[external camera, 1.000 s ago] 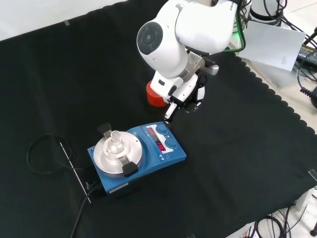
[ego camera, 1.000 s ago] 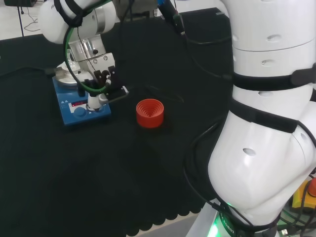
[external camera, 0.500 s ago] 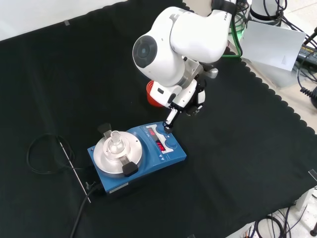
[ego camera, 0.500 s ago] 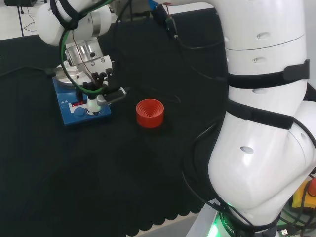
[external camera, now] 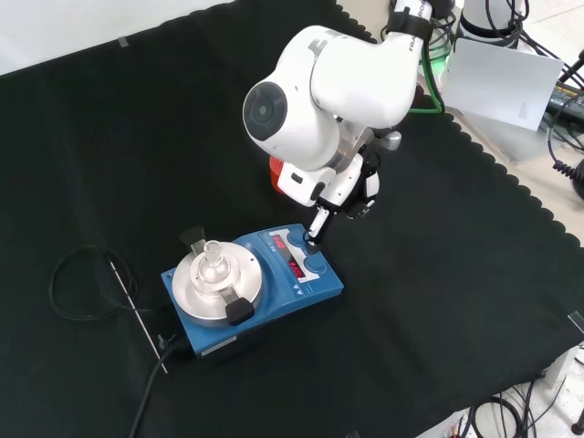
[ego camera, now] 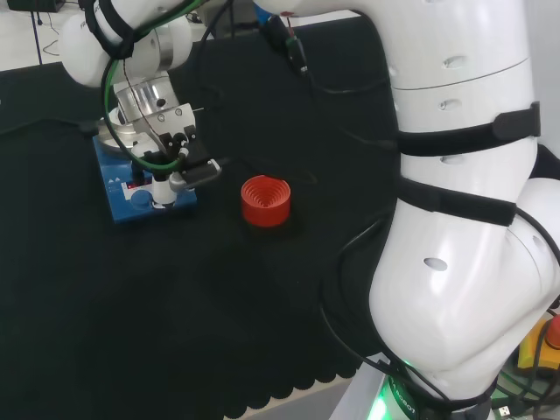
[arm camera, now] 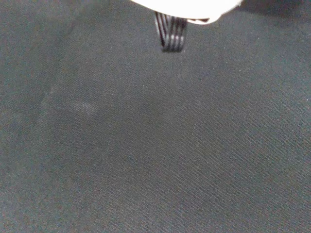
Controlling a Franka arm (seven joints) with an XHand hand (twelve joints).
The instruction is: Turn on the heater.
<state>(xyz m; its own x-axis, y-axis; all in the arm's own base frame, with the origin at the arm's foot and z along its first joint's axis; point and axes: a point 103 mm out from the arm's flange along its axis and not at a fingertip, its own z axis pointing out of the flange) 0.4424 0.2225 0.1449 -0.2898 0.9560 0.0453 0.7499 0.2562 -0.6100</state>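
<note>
Black cloth (external camera: 456, 274) covers bench; blue heater (external camera: 251, 287) at centre-left in front view, far left in head view. Hand (external camera: 351, 182) above its panel, one straight finger (external camera: 315, 228) touching a knob (external camera: 315, 263); head view hides contact; red ribbed stand (ego camera: 265, 200) beside

A black cloth (external camera: 438, 301) covers the bench, its scalloped hem showing along one side. On it sits the blue heater (external camera: 274, 287) with a round metal plate (external camera: 196, 292) on top (a small clear glass piece stands on that plate). A red ribbed ring (ego camera: 265, 200) rests near the heater. A black cable (external camera: 78, 287) lies coiled on the cloth beside the heater's far end.
</note>
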